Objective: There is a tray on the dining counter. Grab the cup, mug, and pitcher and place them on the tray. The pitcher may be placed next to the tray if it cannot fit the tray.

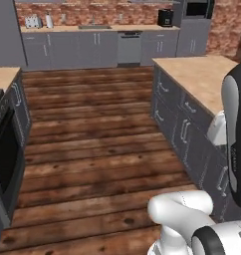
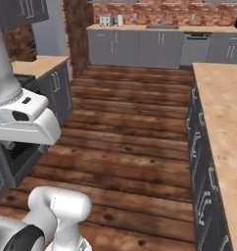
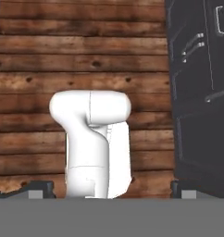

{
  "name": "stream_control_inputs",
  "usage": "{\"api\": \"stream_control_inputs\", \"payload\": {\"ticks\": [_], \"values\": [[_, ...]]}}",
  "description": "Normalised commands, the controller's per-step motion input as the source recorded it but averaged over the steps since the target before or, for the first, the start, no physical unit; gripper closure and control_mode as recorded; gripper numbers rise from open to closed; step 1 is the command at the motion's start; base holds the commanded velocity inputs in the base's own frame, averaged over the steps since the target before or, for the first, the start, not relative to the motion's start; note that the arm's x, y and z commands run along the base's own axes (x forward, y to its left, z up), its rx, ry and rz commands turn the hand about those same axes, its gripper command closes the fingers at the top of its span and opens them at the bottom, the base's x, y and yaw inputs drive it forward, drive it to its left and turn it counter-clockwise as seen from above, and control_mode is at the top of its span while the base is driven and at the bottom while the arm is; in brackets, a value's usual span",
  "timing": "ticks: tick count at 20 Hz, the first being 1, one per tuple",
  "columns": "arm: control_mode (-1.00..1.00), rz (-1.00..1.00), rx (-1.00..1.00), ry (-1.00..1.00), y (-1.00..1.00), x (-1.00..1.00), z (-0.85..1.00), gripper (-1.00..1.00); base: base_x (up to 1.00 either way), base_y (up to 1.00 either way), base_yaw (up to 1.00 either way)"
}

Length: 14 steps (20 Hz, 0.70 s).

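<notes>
Gripper: the gripper (image 3: 111,190) points down at the floor. Its two dark fingertips (image 3: 40,189) sit far apart at the bottom corners of the hand view.
Gripper state: the jaws are spread wide, with nothing between them and nothing held.
Below the gripper: a dark red-brown plank floor (image 3: 86,55), with the boards running across the hand view.
To one side of the gripper: dark grey cabinet fronts (image 3: 197,92) with pale bar handles fill the right edge of the hand view. They are near the tips but not touching them.
Dining counter: the dining counter (image 1: 202,74) has a light tan wood-grain top over grey drawers. It stands beside the arm on its right and runs away from the gripper towards the far wall. In the right base view its top (image 2: 223,112) fills the right edge.
Across the floor from the gripper: a black oven (image 1: 5,149) is set beside a short tan-topped counter (image 2: 39,66) on the arm's left, well apart from the hand.
Far ahead of the gripper: a grey-cabinet counter (image 1: 92,47) backed by red brick spans the far wall. A toaster (image 1: 33,21) stands on it and a dishwasher (image 1: 129,47) is built into it.
Other task items: I cannot tell where the tray, cup, mug and pitcher are relative to the gripper.
</notes>
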Motion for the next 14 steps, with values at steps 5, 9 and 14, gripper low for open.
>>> {"api": "stream_control_inputs", "payload": {"ticks": [5, 9, 14], "values": [[1.00, 0.00, 0.00, 0.00, 0.00, 0.00, 0.00, -1.00, 0.46, 0.38, 0.45], [1.00, 0.00, 0.00, 0.00, 0.00, 0.00, 0.00, -1.00, 0.30, 0.17, 0.58], [1.00, 0.00, 0.00, 0.00, 0.00, 0.00, 0.00, -1.00, 0.32, 0.02, 0.65]]}}
